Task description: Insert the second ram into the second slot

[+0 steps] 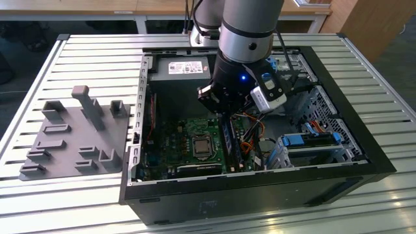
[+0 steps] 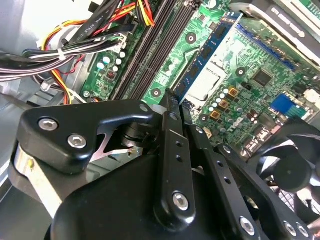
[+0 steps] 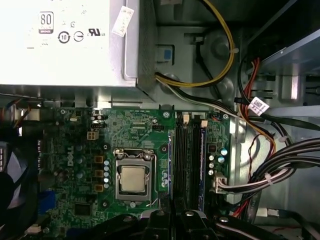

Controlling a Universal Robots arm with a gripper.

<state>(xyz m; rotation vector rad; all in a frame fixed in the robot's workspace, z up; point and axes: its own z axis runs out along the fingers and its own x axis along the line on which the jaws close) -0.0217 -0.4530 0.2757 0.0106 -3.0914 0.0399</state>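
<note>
Seating the ram (image 2: 209,50), at the processor's (image 1: 201,145) three o'clock in the exterior view, fingers (image 2: 170,130) clamped on it, likely wants a square downward push.

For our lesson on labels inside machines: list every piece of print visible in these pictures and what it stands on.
Power supply label: badges and marks, left unquoted here; its fine print is too small to read.
Hanging tag beside it: too blurred to read.
Cable tag: too small to read.
Motherboard lettering: a maker's mark, left unquoted; the rest is too small to read.
</note>
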